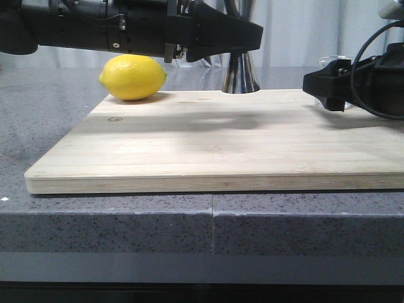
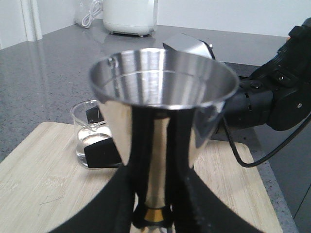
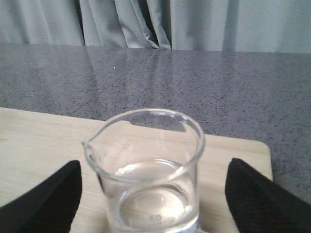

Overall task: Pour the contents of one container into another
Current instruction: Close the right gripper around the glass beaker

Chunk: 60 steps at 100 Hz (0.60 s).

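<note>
Beaker (image 1: 334, 82) mostly behind right end effector (image 1: 325, 85)

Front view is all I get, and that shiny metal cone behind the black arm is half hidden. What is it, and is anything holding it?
Observer: It is a steel jigger; the left gripper is closed round its gold-banded waist.
Visitor: Is there anything in its top cup?
Observer: The left wrist view shows bare metal inside, no liquid that I can see.
Visitor: And the glass on the right?
Observer: The glass beaker holds a little clear liquid; the right gripper is open, a finger on each side, not touching.
</note>
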Motion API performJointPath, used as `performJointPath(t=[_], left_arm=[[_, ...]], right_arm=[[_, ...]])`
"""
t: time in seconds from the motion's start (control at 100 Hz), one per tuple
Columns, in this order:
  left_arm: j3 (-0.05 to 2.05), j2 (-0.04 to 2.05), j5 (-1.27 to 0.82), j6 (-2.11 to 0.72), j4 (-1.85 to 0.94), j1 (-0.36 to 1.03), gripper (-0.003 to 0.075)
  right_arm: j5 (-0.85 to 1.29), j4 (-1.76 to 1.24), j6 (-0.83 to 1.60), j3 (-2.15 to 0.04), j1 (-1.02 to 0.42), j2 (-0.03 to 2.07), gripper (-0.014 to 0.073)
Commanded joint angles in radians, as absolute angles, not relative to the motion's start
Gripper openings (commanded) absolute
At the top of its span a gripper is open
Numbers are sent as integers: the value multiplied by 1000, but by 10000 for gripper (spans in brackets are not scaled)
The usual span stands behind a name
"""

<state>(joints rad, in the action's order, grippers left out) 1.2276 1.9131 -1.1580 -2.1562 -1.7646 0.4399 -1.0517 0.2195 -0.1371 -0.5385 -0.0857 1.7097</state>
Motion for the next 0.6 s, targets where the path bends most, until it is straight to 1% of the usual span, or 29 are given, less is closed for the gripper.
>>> performJointPath(t=[0.0,0.38,0.43,0.59], left_arm=[[1259,1865,-1276,-2150,-1851,438,58],[1259,1865,-1276,-2150,-1851,438,58],[1259,1865,-1276,-2150,-1851,438,58],[1259,1865,-1276,-2150,-1851,438,58]], right_arm=[[-1141,214,-128,-561,-78,1677,544],[-1147,214,-128,-561,-78,1677,542],[-1147,214,-128,-561,-78,1677,524],[-1147,218,-128,-561,-78,1677,416]])
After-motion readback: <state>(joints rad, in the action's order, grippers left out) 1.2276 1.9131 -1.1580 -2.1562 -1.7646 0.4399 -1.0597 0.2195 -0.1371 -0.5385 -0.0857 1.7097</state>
